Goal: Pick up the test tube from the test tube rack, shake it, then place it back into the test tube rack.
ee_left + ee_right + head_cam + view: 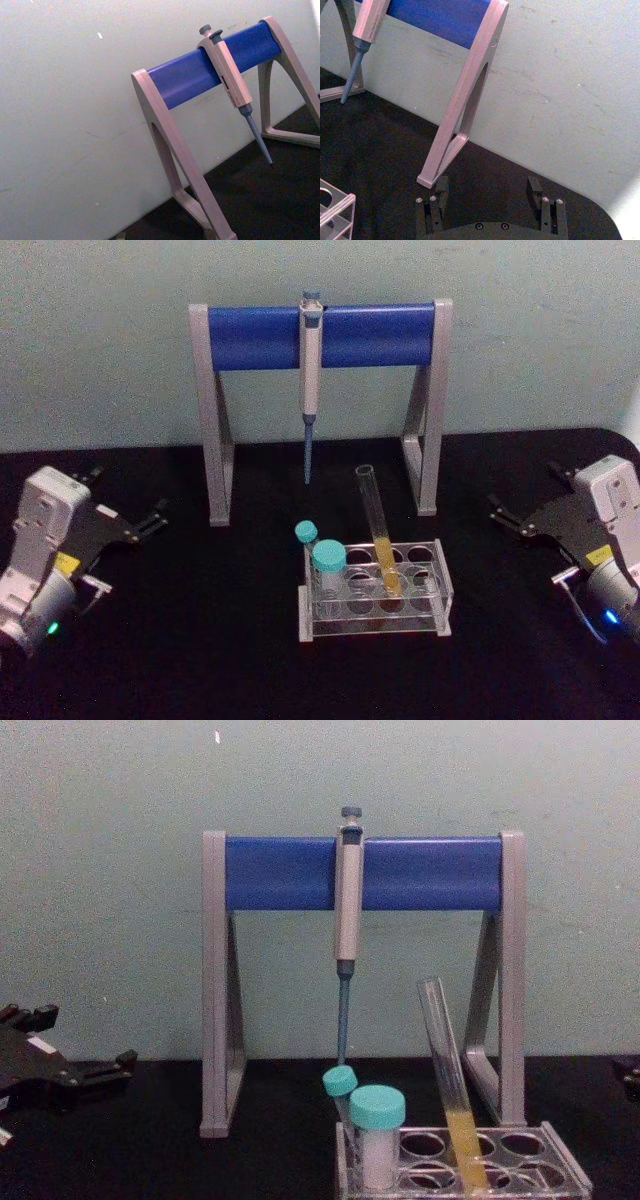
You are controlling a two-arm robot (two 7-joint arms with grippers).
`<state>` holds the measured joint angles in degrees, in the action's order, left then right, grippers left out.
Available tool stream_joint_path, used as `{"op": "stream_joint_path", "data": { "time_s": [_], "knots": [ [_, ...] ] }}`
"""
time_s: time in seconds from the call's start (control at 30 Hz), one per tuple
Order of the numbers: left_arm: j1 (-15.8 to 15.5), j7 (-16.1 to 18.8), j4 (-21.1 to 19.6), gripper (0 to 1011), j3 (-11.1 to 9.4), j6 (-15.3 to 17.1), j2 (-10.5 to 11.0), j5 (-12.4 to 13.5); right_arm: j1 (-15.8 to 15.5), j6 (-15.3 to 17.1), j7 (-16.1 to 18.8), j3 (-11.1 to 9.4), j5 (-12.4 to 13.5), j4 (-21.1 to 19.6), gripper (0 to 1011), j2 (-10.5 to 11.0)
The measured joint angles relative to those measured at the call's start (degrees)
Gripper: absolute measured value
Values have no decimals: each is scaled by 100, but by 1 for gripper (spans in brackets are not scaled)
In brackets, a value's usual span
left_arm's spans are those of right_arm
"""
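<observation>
The test tube (378, 530) is long, clear and uncapped, with yellow-orange liquid in its lower part. It leans in a back-row hole of the clear test tube rack (441, 588) at the table's middle front; the chest view shows the tube (448, 1070) tilted in the rack (562, 1172). My left gripper (155, 518) rests far to the left of the rack, open and holding nothing. Far to the right, my right gripper (497, 510) is also open, and its two fingers stand well apart in the right wrist view (487, 187). A corner of the rack (340, 205) shows there.
Two teal-capped tubes (328, 560) stand in the rack's left holes, close beside the test tube. Behind the rack is a grey-and-blue pipette stand (250, 337) with a pipette (310, 370) hanging tip down. The black table has free room on both sides of the rack.
</observation>
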<state>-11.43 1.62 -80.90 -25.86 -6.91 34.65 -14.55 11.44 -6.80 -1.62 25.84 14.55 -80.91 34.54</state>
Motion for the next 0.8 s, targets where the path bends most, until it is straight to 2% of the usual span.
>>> {"op": "stream_joint_path", "data": {
  "time_s": [0.8],
  "knots": [
    [0, 0, 0, 1001, 0, 0, 0, 0, -1, -11, -1, 2, 0, 1, 1000, 10]
  ]
}}
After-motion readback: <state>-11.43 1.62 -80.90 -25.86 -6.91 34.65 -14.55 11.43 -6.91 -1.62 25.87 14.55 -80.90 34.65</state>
